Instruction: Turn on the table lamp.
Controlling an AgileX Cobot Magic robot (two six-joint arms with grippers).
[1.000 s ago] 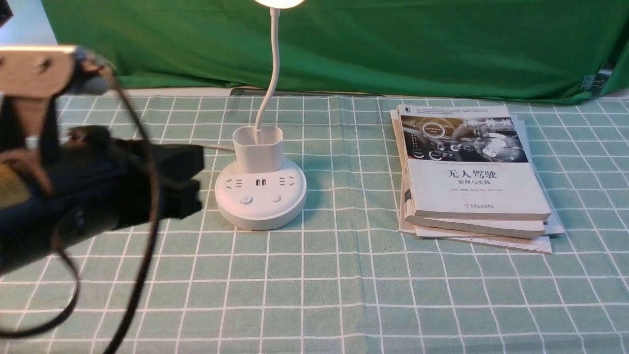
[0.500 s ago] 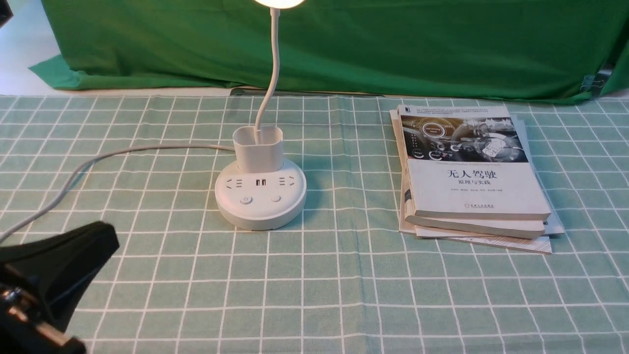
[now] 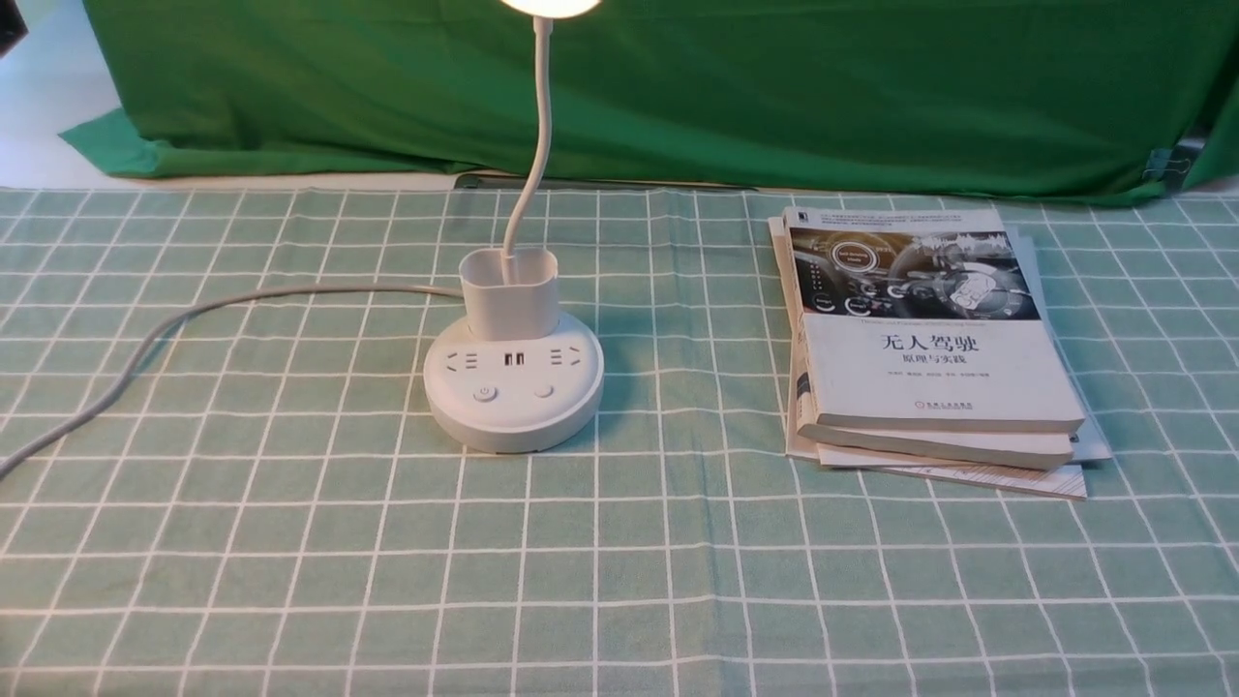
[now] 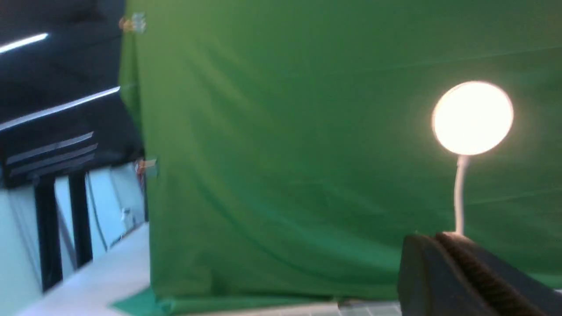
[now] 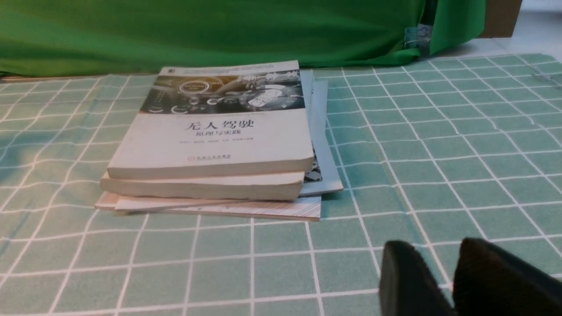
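one table lamp [image 3: 513,392], and it's lit, the single head glowing at the front view's upper edge! one thin gooseneck [image 3: 542,106] rises from one cup holder [image 3: 510,305] on one round base, with two buttons and two usb ports. it stands on the bench [image 3: 600,581], left of the middle, toward the far edge, and one grey cable [image 3: 242,293] runs off to the left. over on the right, one stack of books [image 3: 939,348], two thick ones on top of thinner booklets, slightly fanned. a wide strip of checked cloth lies open between lamp and stack, more in front of both, right to the near side. green curtain [image 3: 629,97] hangs behind the far edge. two claws now: left claw [image 4: 432,237], fingers pressed together; right claw [image 5: 432,243], fingers spread, a gap between them, well apart from the books!
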